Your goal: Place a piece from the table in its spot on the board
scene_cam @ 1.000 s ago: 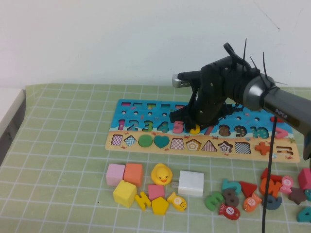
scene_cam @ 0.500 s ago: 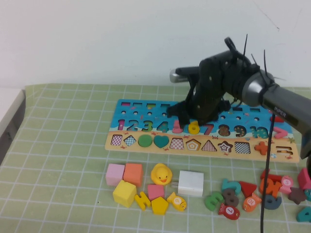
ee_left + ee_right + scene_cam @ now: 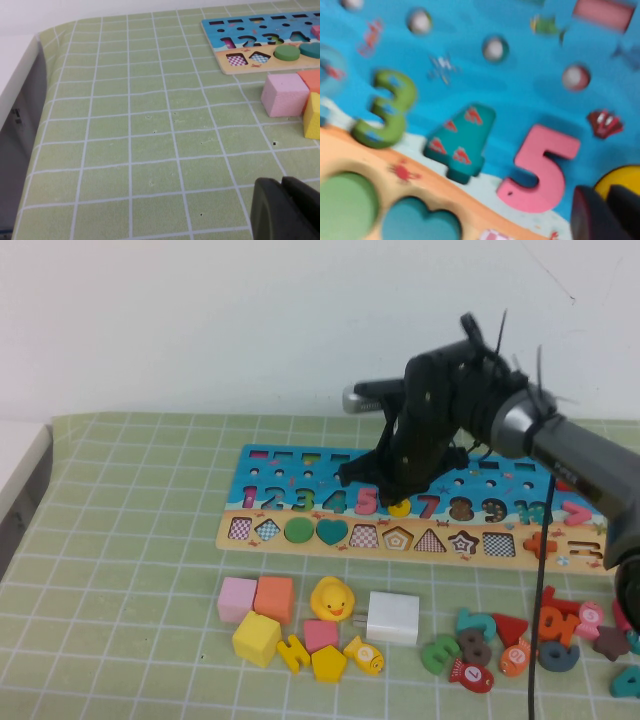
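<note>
Closing over the board point(image 3: 300, 468), the right gripper point(image 3: 395, 494) now sits higher and a little more to the left than half a second ago. Its black body hides most of the yellow 6 point(image 3: 401, 508). A moment earlier the jaws stood wide and the 6 was plain to see in the number row. Now only its lower edge shows, between the pink 5 point(image 3: 367, 502) and the 7 point(image 3: 428, 506).

In the right wrist view the two dark fingers point(image 3: 592, 215) appear pressed together with nothing between them, and a curve of the 6 point(image 3: 620, 181) lies just beyond them, beside the 5 point(image 3: 540, 170). So the piece seems to be let go and resting on the board – not held.

Whether it is fully sunk in its cut-out cannot be told from here. The closed fingers just above it may be meant to push it flat. If it is seated, the task is nearly done, and only the lifting away is left.

The left gripper point(image 3: 287, 207) hangs over the bare mat point(image 3: 130, 540) – well apart from the board, fingers shut on nothing, parked.
</note>
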You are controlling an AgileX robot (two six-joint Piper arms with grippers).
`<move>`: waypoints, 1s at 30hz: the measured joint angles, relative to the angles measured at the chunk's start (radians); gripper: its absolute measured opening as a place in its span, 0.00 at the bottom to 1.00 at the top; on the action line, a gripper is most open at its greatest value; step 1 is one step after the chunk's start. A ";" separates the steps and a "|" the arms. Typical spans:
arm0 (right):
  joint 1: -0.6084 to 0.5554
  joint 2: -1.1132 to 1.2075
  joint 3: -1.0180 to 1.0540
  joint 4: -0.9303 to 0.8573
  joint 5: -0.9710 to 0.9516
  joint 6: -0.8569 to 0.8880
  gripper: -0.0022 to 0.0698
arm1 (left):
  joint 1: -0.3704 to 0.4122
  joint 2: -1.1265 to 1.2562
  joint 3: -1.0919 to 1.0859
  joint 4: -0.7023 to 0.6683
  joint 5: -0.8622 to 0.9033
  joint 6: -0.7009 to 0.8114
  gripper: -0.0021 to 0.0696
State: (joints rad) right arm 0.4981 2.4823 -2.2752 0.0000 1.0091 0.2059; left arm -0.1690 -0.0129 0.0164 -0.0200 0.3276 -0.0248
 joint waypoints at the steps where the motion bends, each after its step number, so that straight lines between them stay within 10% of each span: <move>1: 0.000 0.007 -0.001 0.000 0.002 -0.002 0.08 | 0.000 0.000 0.000 0.000 0.000 0.000 0.03; 30: 0.000 -0.370 -0.041 -0.246 0.230 -0.105 0.03 | 0.000 0.000 0.000 0.000 0.000 0.000 0.03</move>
State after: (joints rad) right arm 0.4981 2.1123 -2.3165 -0.2463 1.2390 0.1010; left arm -0.1690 -0.0129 0.0164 -0.0200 0.3276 -0.0248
